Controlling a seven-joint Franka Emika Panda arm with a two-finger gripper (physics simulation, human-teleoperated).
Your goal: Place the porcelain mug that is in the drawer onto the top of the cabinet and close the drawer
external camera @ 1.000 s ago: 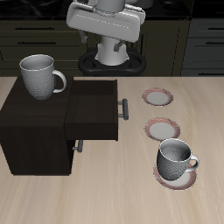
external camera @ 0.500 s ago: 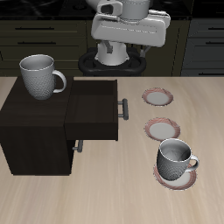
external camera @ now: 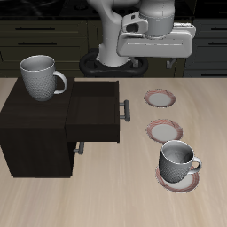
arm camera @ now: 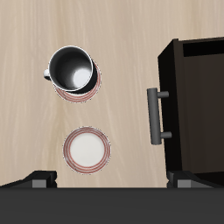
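The porcelain mug [external camera: 41,77] stands upright on the flat top of the cabinet [external camera: 27,120], near its middle, with its handle toward the drawer. It is out of the wrist view. The drawer [external camera: 96,110] is pulled out, with its grey bar handle [external camera: 125,109] facing the plates; it also shows in the wrist view [arm camera: 194,105], and what shows of its inside looks empty. My gripper [external camera: 158,55] hangs high above the table's back, over the plates, away from the mug and the drawer. Its fingers [arm camera: 40,179] stand wide apart and hold nothing.
A squatter grey mug [external camera: 179,160] sits on a pink-rimmed plate [external camera: 165,181] near the table's front edge. Two more such plates [external camera: 160,97] [external camera: 165,131] lie beside the drawer. The lower drawer's handle [external camera: 79,147] sticks out below.
The arm has swung sideways from above the open drawer's back to above the plates. The mug, drawer and plates have not moved.
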